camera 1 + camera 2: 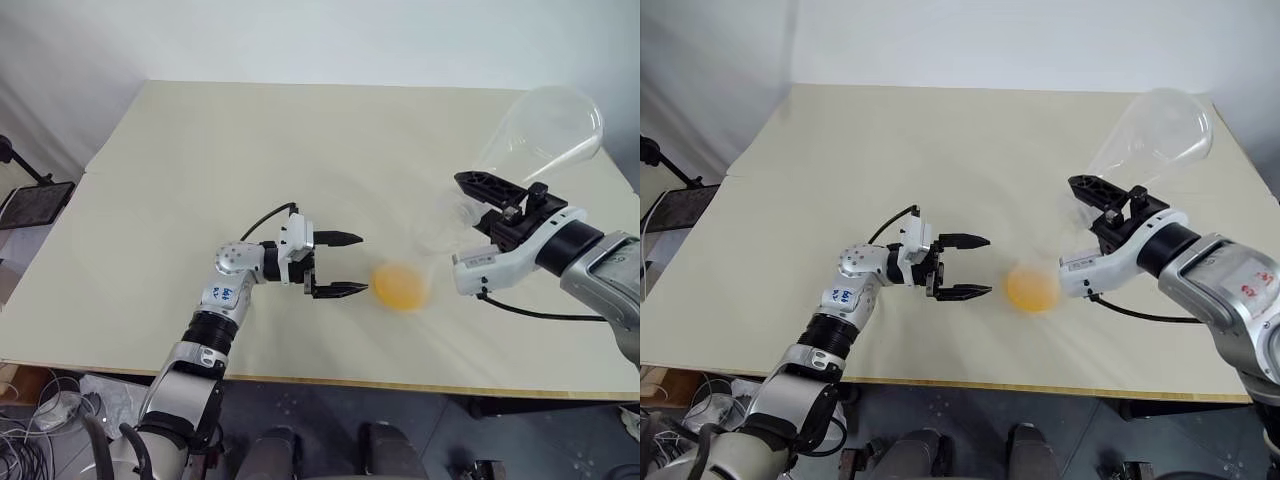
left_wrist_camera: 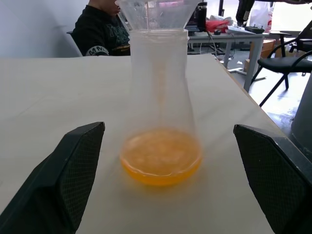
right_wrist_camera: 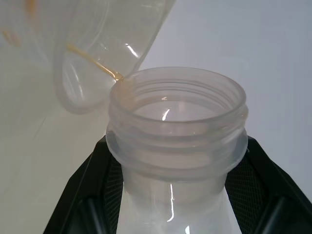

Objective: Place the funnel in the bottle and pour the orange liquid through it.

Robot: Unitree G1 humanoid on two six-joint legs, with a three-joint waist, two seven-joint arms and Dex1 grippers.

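1. While the left end effector point(image 1: 348, 264) hangs released beside it, one bottle point(image 2: 161, 105) stands on the counter point(image 1: 250, 150), one funnel point(image 2: 157, 12) in its mouth, orange liquid point(image 2: 161, 156) pooled inside.
2. Right end effector point(image 3: 175, 195) clenches one tilted clear flask point(image 1: 545, 130).

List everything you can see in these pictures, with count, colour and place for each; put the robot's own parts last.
table: one, cream, under everything.
bottle: one, clear, upright on the table between the left gripper's fingers.
funnel: one, clear, in the bottle's mouth.
orange liquid: one pool, in the bottle's base.
pouring vessel: one, clear, threaded neck, tilted over the funnel.
person: one, dark top, seated beyond the table.
chair: one, black, off to the side.
left gripper: black, open, beside the bottle.
right gripper: black, shut on the pouring vessel's neck.
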